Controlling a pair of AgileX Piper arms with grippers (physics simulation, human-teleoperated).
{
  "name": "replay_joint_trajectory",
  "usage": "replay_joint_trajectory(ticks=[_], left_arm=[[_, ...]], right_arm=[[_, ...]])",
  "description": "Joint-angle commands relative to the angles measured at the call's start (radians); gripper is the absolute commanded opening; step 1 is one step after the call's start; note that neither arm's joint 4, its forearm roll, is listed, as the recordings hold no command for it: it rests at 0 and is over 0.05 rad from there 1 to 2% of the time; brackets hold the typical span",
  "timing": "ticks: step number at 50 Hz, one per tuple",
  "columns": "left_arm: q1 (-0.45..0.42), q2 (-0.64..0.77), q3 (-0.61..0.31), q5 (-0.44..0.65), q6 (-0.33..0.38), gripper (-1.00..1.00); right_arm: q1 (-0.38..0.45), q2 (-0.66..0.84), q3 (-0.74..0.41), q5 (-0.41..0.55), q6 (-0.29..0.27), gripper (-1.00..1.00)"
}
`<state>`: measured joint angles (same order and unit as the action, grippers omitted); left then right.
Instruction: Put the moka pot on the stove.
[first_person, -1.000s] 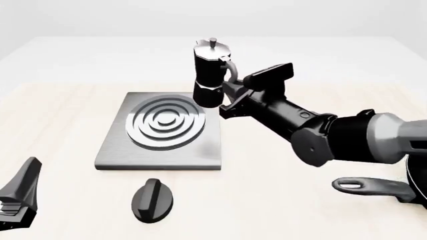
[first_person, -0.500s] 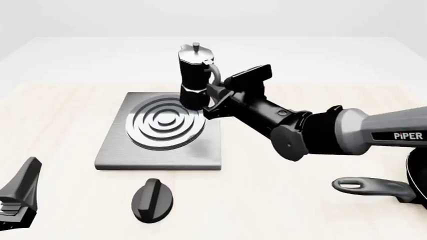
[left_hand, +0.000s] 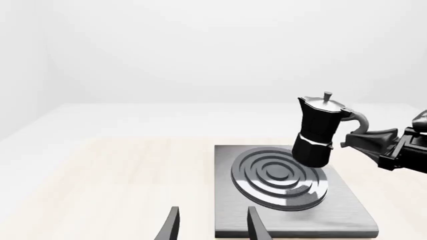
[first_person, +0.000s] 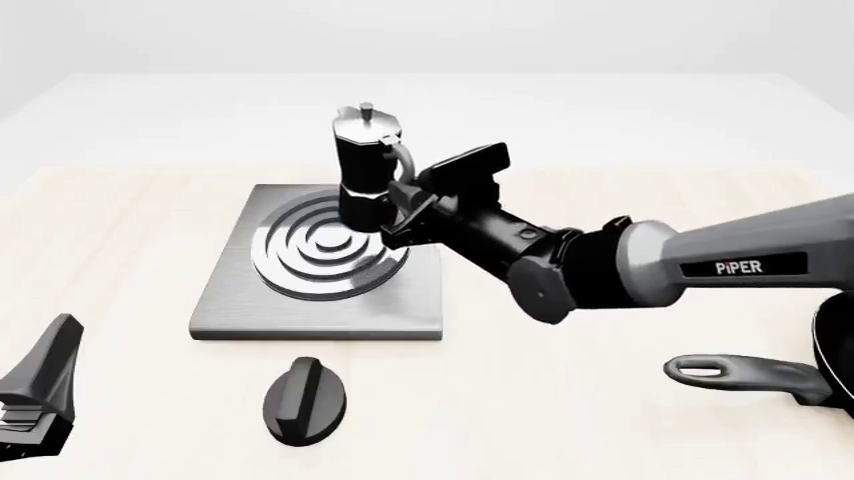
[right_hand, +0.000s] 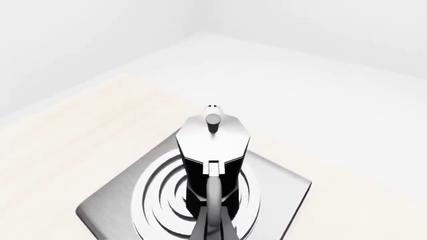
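Note:
The moka pot (first_person: 363, 165), black with a silver lid and knob, hangs slightly tilted over the far right part of the stove's ring burner (first_person: 320, 248). My right gripper (first_person: 404, 205) is shut on its curved handle from the right. The stove (first_person: 227, 300) is a flat grey plate left of centre. In the left wrist view the moka pot (left_hand: 317, 135) floats just above the stove (left_hand: 353, 215), with the right gripper (left_hand: 373, 142) behind its handle. The right wrist view looks down on the pot's lid (right_hand: 212, 137) over the stove (right_hand: 100, 210). My left gripper (first_person: 34, 395) rests open at the near left.
A black oval knob (first_person: 304, 398) lies on the table in front of the stove. A black pan's long handle (first_person: 741, 373) reaches in at the near right edge. The left gripper's fingertips (left_hand: 172, 226) show at the bottom of its own view.
The right arm has carried the moka pot leftward and lower, from beyond the stove's far right corner to over the burner rings. The left gripper has stayed put.

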<state>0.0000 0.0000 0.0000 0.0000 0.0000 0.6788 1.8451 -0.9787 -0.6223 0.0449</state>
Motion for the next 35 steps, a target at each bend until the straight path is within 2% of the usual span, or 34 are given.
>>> replay_joint_trajectory(ticks=[1,35], left_arm=[[0.0,0.0,0.0,0.0,0.0,1.0],[0.0,0.0,0.0,0.0,0.0,1.0]], right_arm=[[0.018,0.036,-0.041,-0.011,0.014,-1.0],[0.029,0.119,-0.09,-0.036,0.047,-1.0]])
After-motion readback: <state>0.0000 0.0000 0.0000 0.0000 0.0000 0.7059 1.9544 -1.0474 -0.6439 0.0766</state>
